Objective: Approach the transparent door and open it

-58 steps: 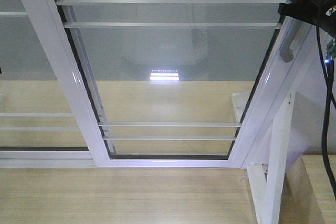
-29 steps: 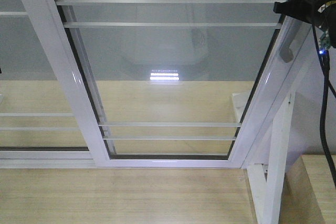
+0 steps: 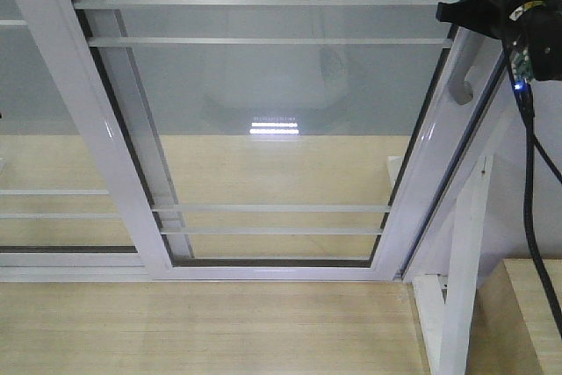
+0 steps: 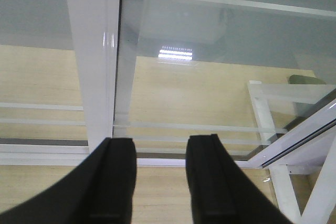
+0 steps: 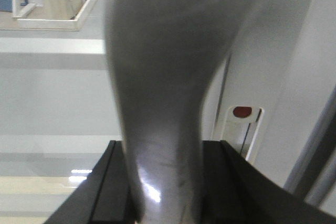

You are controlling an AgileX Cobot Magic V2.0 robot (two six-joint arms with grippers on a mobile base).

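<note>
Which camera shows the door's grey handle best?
The right wrist view: the grey handle fills the frame between the jaws of the right gripper, though blurred. The front view shows only its curved lower end. The left wrist view misses it.

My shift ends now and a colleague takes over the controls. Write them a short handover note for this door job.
Left pincer: open, empty, touching nothing.
Right pincer: shut on the curved grey handle of the transparent door.
Done: the robot is at the door with the handle gripped. A thin dark gap along the handle-side edge suggests sliding has barely begun.
Left: pull the door toward the robot's left until it is open, then release the handle.
</note>
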